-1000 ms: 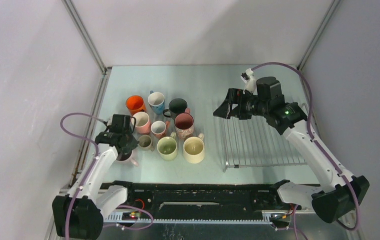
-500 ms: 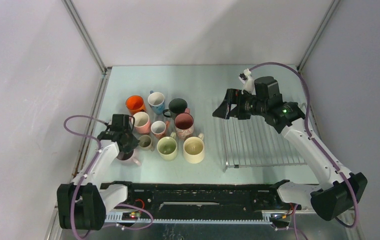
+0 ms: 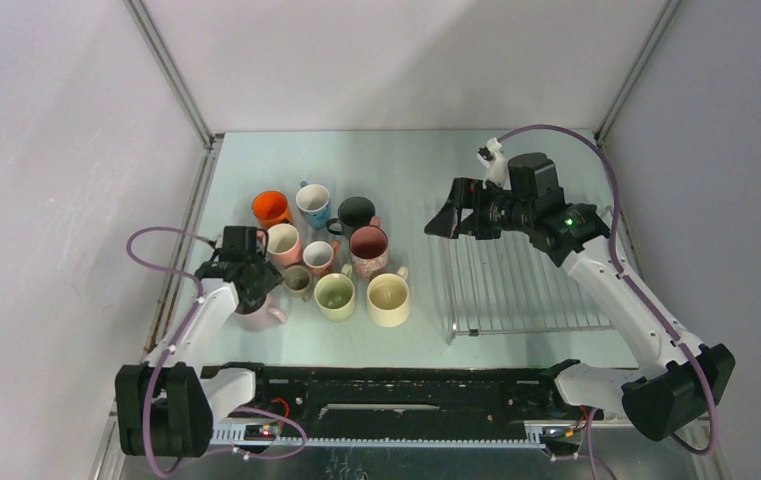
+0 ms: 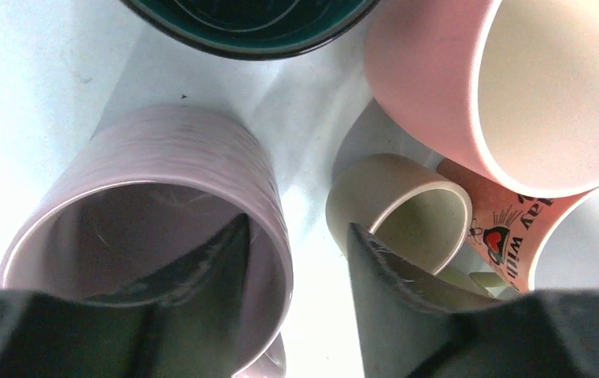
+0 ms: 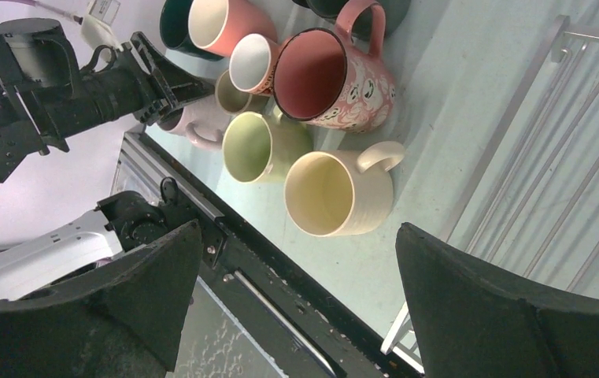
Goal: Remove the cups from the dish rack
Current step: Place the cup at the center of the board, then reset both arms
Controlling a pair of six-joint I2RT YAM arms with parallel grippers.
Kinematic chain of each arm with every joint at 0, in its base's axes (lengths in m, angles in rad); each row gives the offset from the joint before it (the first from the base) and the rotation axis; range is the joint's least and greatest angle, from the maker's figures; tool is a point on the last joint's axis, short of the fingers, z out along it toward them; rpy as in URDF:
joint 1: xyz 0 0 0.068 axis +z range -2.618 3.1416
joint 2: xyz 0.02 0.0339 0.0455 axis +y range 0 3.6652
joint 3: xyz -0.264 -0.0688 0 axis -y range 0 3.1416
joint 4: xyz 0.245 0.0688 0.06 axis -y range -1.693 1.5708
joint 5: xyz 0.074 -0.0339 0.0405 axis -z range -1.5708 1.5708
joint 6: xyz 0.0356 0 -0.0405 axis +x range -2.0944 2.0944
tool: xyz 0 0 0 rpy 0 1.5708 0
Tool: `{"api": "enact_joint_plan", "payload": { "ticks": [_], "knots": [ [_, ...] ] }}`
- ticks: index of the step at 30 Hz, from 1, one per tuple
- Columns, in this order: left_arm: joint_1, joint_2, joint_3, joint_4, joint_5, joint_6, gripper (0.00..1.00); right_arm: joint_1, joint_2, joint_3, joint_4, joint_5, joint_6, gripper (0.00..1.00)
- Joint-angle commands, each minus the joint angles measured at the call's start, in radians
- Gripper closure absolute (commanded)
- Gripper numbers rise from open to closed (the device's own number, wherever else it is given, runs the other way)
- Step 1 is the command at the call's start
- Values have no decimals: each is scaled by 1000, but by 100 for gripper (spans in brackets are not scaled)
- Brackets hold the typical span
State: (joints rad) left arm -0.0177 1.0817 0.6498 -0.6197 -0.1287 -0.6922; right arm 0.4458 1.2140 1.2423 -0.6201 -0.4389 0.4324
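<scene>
Left gripper (image 4: 292,260) just let go of lilac mug (image 4: 162,157), jaws slack astride its rim; right gripper (image 3: 443,222) gapes wide near rack (image 3: 526,290).

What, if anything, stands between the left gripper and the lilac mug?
Nothing visible does. The left gripper straddles the wall of the lilac mug, one finger inside and one outside, with the jaws parted. The small beige mug stands close beside the outer finger.
</scene>
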Motion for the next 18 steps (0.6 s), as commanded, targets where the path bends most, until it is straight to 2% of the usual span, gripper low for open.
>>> {"api": "enact_joint_plan", "payload": {
  "ticks": [1,6,7,8,9,14,18],
  "knots": [
    [5,-61,31,-21,-17,30,40,13,-7,1,10,3,4,1],
    [4,-169,79,-81,-18,59,20,22,-8,0,14,14,20,1],
    [4,-187,88,-89,-14,64,16,23,-9,1,15,15,24,1],
    [4,-207,100,-102,-9,69,5,25,-8,0,18,19,28,1],
    [4,-225,112,-113,-3,76,1,26,-8,0,17,22,32,1],
    [-6,-290,193,-163,31,114,0,31,-13,0,17,52,48,0],
    [-56,-308,278,-182,48,140,0,31,-18,0,16,76,62,0]
  ]
}}
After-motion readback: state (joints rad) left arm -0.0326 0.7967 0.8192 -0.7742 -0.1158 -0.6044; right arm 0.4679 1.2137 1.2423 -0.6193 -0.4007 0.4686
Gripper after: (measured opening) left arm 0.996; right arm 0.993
